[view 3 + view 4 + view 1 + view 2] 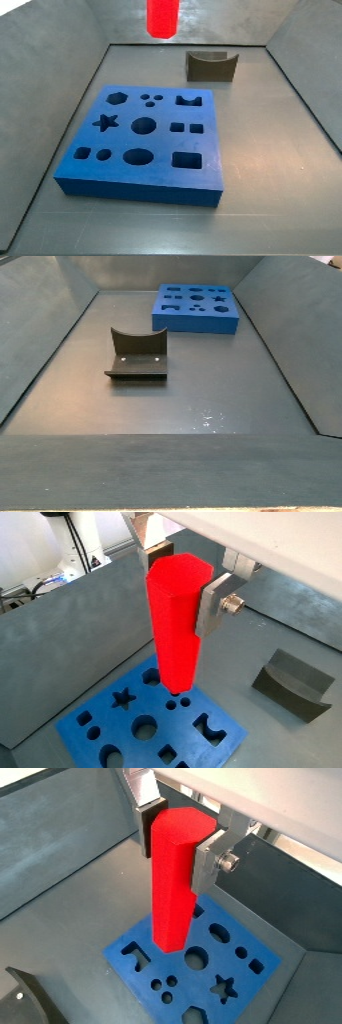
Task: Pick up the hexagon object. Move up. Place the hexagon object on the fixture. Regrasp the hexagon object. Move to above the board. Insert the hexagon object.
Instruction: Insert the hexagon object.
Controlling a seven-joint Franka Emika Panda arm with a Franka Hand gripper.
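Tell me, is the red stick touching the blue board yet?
Apart. In a side view the hexagon object, held by the tool, hangs high above the board, with grey wall showing between them.

Wrist views: both look steeply down, close behind the gripper (pixel 201 587), onto the board (pixel 147 727). Side views: both raised and farther off, looking down the floor from opposite ends; both share the board (pixel 147 135) and fixture (pixel 136 354).

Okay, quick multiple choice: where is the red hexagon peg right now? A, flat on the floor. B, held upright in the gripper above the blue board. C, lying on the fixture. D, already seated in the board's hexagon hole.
B: in both wrist views the gripper clamps the hexagon object upright, hanging over the board; the fixture is bare.
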